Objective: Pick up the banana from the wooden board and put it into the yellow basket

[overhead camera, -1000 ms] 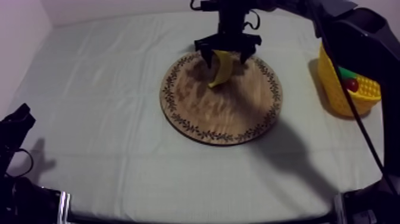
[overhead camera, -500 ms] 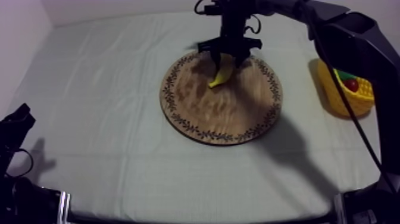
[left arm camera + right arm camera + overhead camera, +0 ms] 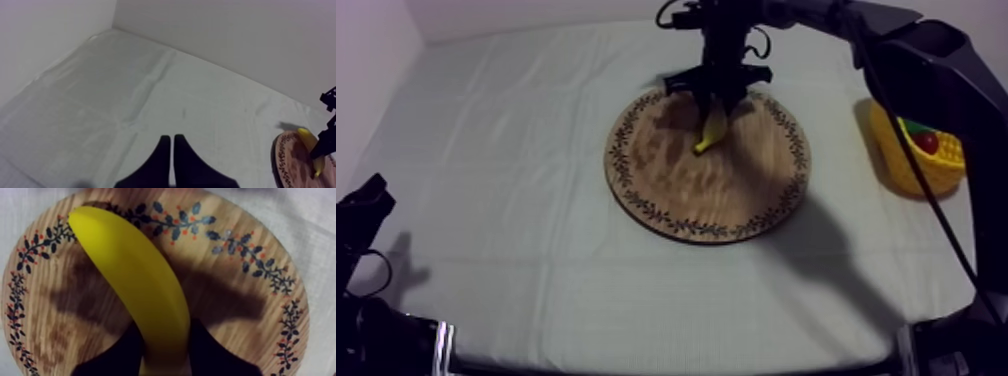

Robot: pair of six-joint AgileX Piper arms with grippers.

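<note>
Top view: right gripper (image 3: 716,100) over the board's (image 3: 666,190) far half, its fingers (image 3: 212,355) pinching the banana (image 3: 712,130), which lies on the wood. The basket (image 3: 906,165) sits at the counter's (image 3: 516,200) right edge, well apart. The left gripper (image 3: 172,150) has its fingers pressed together

The banana (image 3: 135,288) is plain bright yellow. The wooden board (image 3: 240,333) is warm brown, its rim ringed with dark leafy sprigs dotted red. At the right, the basket (image 3: 906,165) is yellow, with a small red fruit (image 3: 928,142) inside. The cloth (image 3: 506,180) is grey-white.
</note>
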